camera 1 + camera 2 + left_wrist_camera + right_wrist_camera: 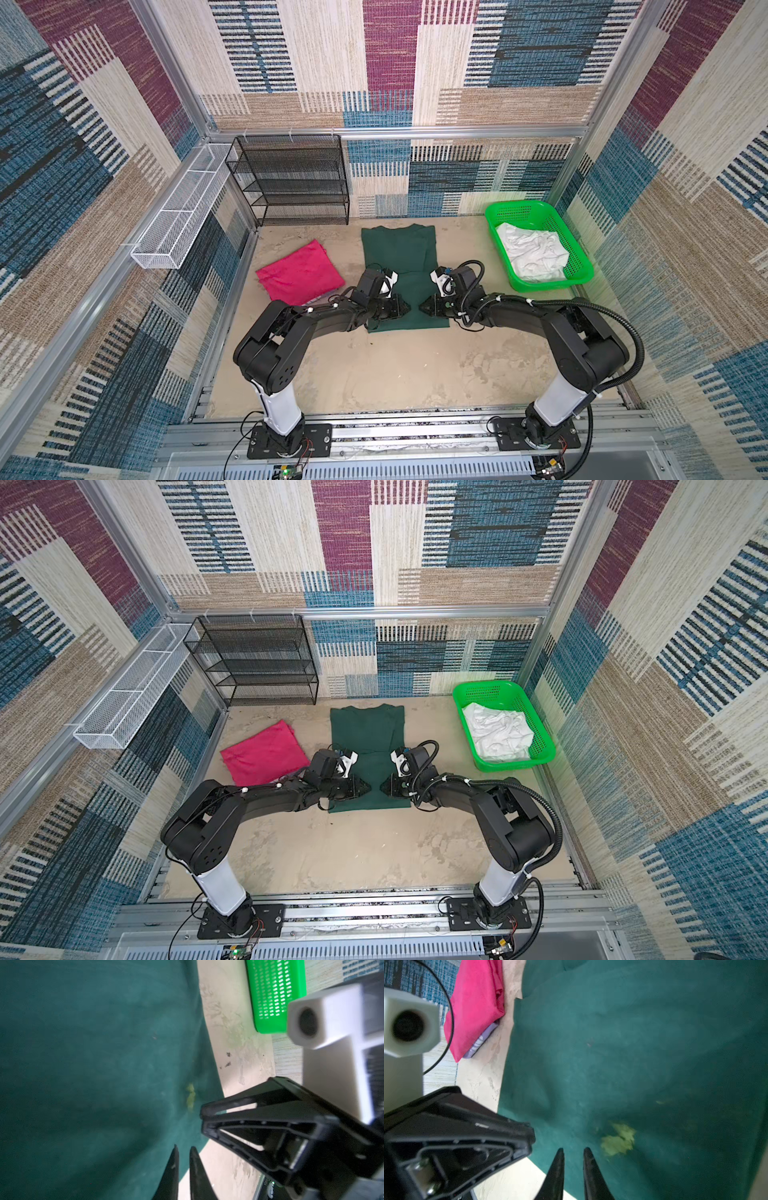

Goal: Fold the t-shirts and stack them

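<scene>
Green t-shirt (395,249) lies flat under left claw (405,308) and right claw (424,309).

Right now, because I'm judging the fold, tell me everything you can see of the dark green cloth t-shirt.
The dark green cloth t-shirt lies flat on the beige table, mid-table, folded into a long narrow rectangle, sleeves tucked in, collar at the far end. The soft matte fabric has a pale yellowish patch near its near end. The left pincer and right pincer hang over that end, slightly open; contact is unclear.
</scene>
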